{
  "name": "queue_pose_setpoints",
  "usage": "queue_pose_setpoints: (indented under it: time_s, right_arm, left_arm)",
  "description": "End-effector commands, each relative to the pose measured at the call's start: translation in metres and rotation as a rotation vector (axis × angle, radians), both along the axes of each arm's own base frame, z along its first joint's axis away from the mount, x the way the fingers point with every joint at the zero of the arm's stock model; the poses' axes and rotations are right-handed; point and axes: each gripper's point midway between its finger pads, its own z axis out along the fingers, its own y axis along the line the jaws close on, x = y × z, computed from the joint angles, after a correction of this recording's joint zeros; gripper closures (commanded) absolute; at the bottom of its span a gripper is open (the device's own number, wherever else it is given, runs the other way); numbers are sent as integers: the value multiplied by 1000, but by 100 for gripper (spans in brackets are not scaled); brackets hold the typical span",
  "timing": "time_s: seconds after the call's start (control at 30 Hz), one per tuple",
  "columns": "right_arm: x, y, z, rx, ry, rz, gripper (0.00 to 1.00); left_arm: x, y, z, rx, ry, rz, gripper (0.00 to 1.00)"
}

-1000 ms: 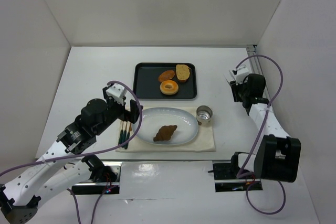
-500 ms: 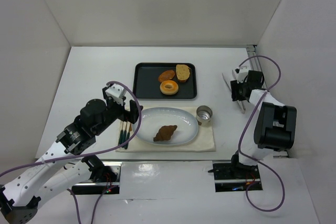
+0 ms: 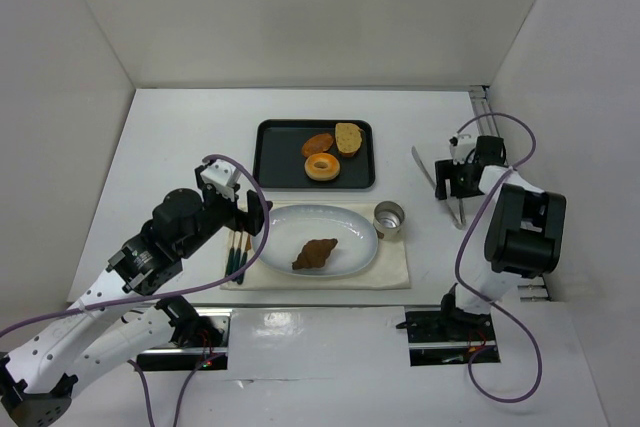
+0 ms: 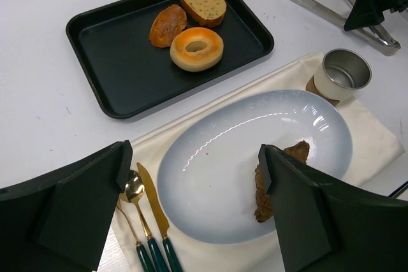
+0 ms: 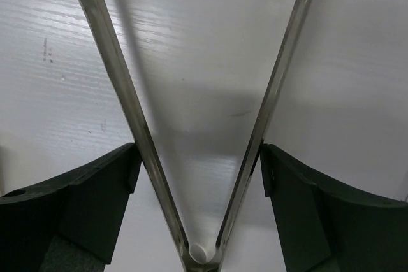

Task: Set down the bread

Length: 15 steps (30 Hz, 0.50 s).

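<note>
- The bread (image 3: 316, 253), a dark brown lumpy pastry, lies on the near half of the plate (image 3: 320, 222). It sits aslant, with one tapered end toward the far right and the other toward the near left, and nothing touches it.
- The plate is a pale oval dish on a cream cloth (image 3: 395, 262) at the near middle of the table (image 3: 180, 147).
- The left gripper (image 4: 194, 151) hovers over the plate's left rim. Its jaws are spread wide and hold nothing; in the left wrist view one finger hides part of the bread.
- A spoon (image 4: 132, 189) and a knife (image 4: 153, 203), both with dark green handles, lie side by side on the cloth just left of the plate.
- A metal cup (image 3: 389, 217) stands upright on a brown coaster (image 4: 313, 88), on the cloth's far right corner just beside the plate.
- A black tray (image 3: 262, 157) sits beyond the plate. It holds a doughnut (image 3: 322, 166) nearest, with an orange-brown bun (image 3: 318, 143) and a tan bread slice (image 3: 348, 137) behind it.
- Metal tongs (image 3: 425, 169) are at the right of the table, well apart from the plate, their arms splayed in a V.
- The right gripper (image 5: 197, 151) is opening around the tongs near the hinge. Its fingers (image 5: 83, 208) are set wide, one against the outer side of each arm.
</note>
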Motion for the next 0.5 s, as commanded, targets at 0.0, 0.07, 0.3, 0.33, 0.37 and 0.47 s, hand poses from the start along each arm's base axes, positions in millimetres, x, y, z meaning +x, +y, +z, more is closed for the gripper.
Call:
queue_pose_setpoints:
  time_s: [0.0, 0.07, 0.3, 0.33, 0.37, 0.47]
  right_arm:
    - [5, -11, 22, 23, -47, -20, 12]
    - [4, -13, 40, 11, -94, -16, 5]
    - [-21, -14, 122, -21, -286, -23, 0]
    - [-24, -9, 130, -7, -303, -20, 0]
    - [-30, 2, 146, 22, -338, 16, 0]
    - [-36, 11, 168, 76, -398, -41, 0]
  left_arm:
    - [3, -1, 13, -43, -44, 6, 0]
    - [4, 1, 13, -41, -45, 17, 0]
    - [4, 5, 15, -44, -55, 35, 0]
    - [4, 5, 15, -44, -55, 35, 0]
    - [4, 5, 11, -38, -48, 35, 0]
    - [4, 5, 11, -38, -48, 35, 0]
